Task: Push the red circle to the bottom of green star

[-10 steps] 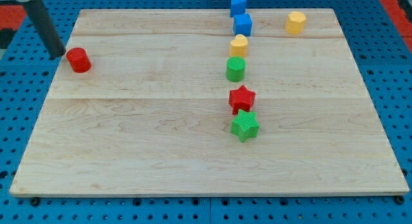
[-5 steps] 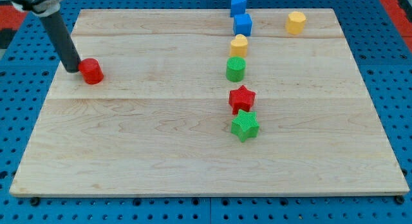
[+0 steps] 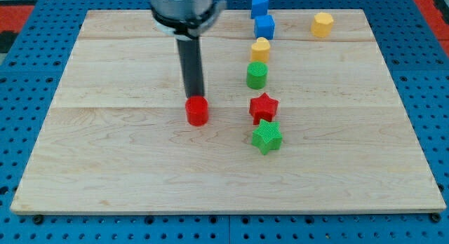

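The red circle (image 3: 197, 111) lies near the board's middle, to the view's left of the red star (image 3: 264, 107). The green star (image 3: 266, 137) sits just below the red star, touching it. The red circle is to the view's left of the green star and slightly higher. My tip (image 3: 195, 97) rests against the red circle's upper edge, on the side toward the view's top. The dark rod rises from there toward the view's top.
A green cylinder (image 3: 257, 75), a yellow block (image 3: 260, 49) and two blue blocks (image 3: 264, 26) (image 3: 259, 4) line up above the red star. A yellow hexagon (image 3: 323, 24) sits at the top right. The wooden board (image 3: 126, 167) lies on a blue pegboard.
My tip has swept from the board's left edge toward the middle, pushing the red circle to the view's right and down. The other blocks have not moved.
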